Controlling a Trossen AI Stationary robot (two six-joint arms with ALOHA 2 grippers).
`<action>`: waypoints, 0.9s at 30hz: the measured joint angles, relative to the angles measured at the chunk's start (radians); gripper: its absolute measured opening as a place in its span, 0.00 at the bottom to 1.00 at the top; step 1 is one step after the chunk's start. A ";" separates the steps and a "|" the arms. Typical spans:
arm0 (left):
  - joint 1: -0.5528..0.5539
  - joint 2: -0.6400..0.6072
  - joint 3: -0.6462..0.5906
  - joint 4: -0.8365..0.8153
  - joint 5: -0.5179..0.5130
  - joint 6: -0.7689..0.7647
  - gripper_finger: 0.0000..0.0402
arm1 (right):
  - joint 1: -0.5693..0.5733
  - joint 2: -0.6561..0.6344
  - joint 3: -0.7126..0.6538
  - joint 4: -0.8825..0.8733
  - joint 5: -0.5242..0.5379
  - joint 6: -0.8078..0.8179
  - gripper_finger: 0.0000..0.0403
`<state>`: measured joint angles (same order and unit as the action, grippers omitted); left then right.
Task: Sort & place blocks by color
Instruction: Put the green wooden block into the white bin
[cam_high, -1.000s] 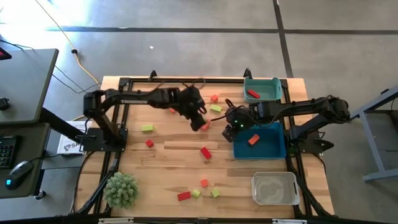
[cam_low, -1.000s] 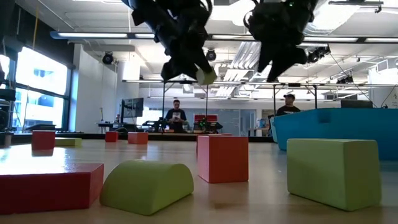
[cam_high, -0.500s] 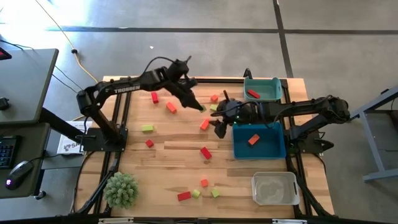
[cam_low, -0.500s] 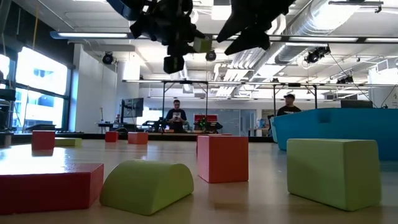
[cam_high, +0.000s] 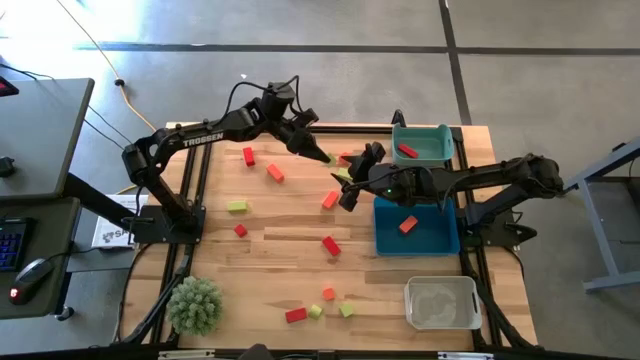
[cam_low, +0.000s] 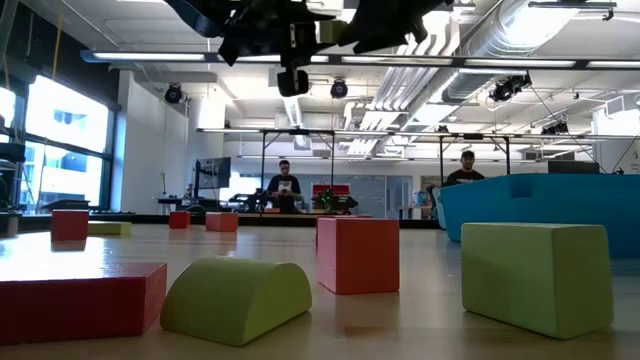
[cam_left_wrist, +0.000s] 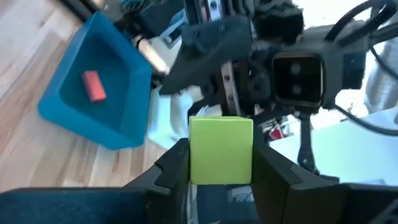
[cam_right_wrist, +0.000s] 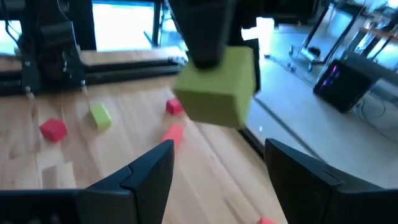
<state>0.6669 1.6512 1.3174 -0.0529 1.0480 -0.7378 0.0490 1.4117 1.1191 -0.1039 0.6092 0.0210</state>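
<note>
We see two dark robot arms meeting in mid-air above the far middle of a wooden table (cam_high: 270, 250). The left gripper (cam_left_wrist: 221, 165) is clamped on a yellow-green cube (cam_left_wrist: 221, 149), its two fingers pressing opposite flat faces, so the cube sits square between them. The right gripper (cam_right_wrist: 217, 162) faces it with its fingers spread wide apart and empty, the cube hanging just beyond them. This looks to us like a handover. Other blocks (cam_high: 330, 244), red, orange and yellow-green, lie scattered over the table. At the right side, a blue bin (cam_high: 440, 235) holds one orange block and a teal bin (cam_high: 440, 135) beyond it holds a red one; a clear bin (cam_high: 440, 315) sits nearest. A spiky green plant ball (cam_high: 194, 305) rests at the near left corner. We judge the cube light, rigid and smooth-sided, unlikely to crush but liable to slip if pinched on an edge. The receiving fingers should close on the two free flat faces, crosswise to the present grip.
</note>
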 joint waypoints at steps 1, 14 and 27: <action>0.001 0.000 0.000 0.021 -0.001 -0.014 0.27 | 0.000 0.000 0.000 0.017 0.004 -0.012 0.59; 0.001 0.000 0.000 0.127 -0.030 -0.082 0.28 | 0.000 0.000 0.000 0.204 0.097 -0.161 0.58; 0.001 0.000 0.000 0.133 -0.043 -0.098 0.28 | -0.003 0.000 0.000 0.211 0.071 -0.165 0.27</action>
<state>0.6681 1.6512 1.3174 0.0799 1.0046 -0.8354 0.0463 1.4120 1.1191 0.1070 0.6803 -0.1442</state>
